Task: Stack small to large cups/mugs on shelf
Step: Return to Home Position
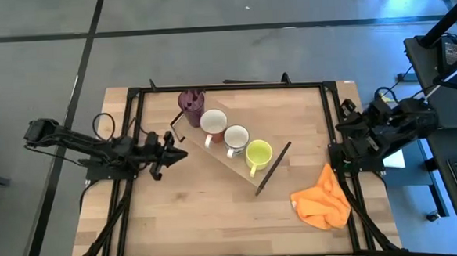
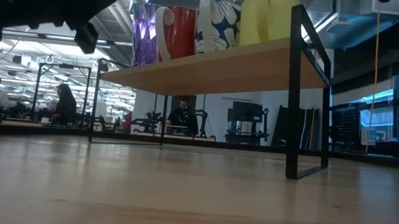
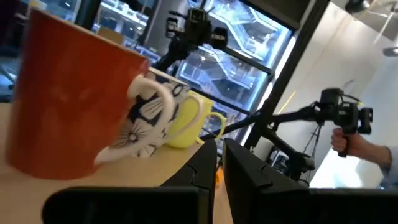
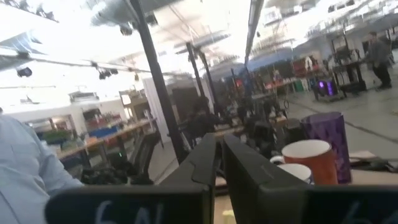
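As viewed from above, on light-wood shelf: purple tumbler, red-brown mug, white floral mug, yellow-green mug. Left claw clenched near shelf end; right claw clenched, desk edge.

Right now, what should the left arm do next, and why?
Probably pull the left gripper back from the shelf: all four cups stand on it, purple tumbler to yellow mug, and the gripper holds nothing. The right gripper is raised near the table's right edge.

Four cups upright along shelf
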You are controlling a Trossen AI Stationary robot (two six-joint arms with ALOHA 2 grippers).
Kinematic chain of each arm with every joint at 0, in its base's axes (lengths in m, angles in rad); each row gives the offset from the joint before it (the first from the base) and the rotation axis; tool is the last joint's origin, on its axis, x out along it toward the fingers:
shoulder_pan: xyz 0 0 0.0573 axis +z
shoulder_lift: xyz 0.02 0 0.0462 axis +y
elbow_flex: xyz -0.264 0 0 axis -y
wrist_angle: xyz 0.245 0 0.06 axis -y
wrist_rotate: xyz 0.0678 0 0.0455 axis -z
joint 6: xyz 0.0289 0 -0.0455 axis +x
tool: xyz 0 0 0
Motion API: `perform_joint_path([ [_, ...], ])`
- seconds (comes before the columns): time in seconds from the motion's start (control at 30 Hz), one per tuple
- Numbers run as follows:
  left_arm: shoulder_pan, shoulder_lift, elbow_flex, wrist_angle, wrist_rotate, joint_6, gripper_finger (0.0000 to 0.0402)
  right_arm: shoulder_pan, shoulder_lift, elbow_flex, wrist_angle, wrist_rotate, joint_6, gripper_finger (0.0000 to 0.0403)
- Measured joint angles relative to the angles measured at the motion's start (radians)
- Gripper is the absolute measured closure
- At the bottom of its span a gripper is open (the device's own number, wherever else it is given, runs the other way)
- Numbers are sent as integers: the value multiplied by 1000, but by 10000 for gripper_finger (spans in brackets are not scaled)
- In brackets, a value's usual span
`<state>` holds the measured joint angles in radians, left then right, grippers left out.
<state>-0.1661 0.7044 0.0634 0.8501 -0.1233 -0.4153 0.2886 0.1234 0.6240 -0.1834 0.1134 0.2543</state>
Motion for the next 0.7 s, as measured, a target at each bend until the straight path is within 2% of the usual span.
perform_joint_path([
  [0.13,0,0,-53,70,-29,-1,379,0,-80,-105,94,0,4,371],
  [0.2,0,-1,-55,53,-47,2,379,0,-120,-150,130,0,10,371],
  [0.7,25,2,-56,-262,-52,30,379,0,-122,-353,268,61,72,371],
])
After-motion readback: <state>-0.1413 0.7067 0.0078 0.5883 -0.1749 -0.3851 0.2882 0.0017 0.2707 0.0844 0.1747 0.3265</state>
